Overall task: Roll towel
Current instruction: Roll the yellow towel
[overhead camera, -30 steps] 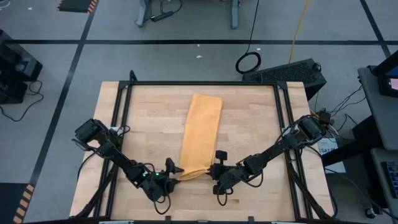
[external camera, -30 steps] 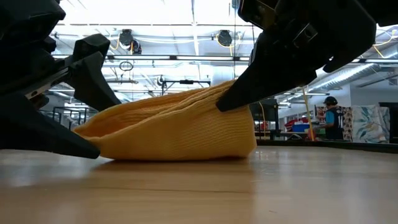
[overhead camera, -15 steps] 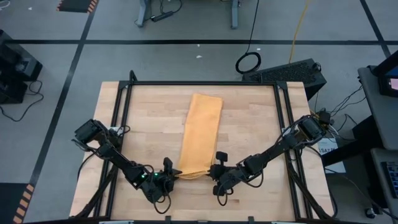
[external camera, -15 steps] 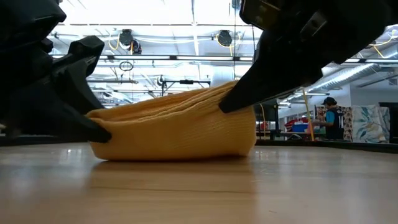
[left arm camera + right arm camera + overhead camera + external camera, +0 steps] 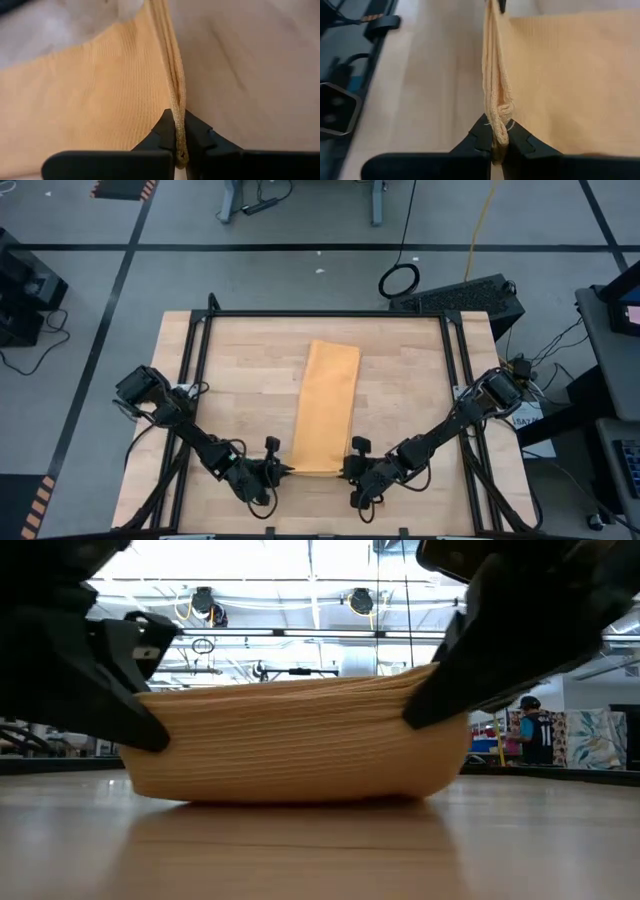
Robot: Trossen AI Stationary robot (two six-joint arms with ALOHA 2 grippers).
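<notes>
The mustard-yellow towel (image 5: 325, 405) lies folded into a long narrow strip running from the far middle of the wooden table toward its near edge. Its far part rests flat on the table. Its near end (image 5: 290, 740) is raised between my two grippers. My left gripper (image 5: 286, 470) is shut on the near left corner. My right gripper (image 5: 346, 471) is shut on the near right corner. In the low view the left gripper (image 5: 150, 735) stands at the towel's left and the right gripper (image 5: 420, 715) at its right. My left gripper pinches the towel's near left corner (image 5: 178, 125) between its two fingers, several layers at the edge. It comes slanting down from the table's left near side. The corner is held up off the table. The cloth between the grippers runs nearly straight. My right gripper pinches the near right corner (image 5: 499, 124) between its two fingers, a bunched edge of several layers. It comes slanting down from the table's right near side. The corner is raised, and the cloth below it sags onto the table (image 5: 300, 795).
A black frame (image 5: 320, 314) runs along the table's far edge and down both sides. Bare wood (image 5: 240, 380) lies left and right of the towel. Cables and a black box (image 5: 470, 295) sit on the floor beyond the far right corner.
My left gripper has shut on the towel's near left corner and risen a little. My right gripper has gone toward the table's near edge with its corner. The near end, bunched and narrow before, is now spread wide and drawn straight between them; the far part has slid a little toward the table's near edge.
</notes>
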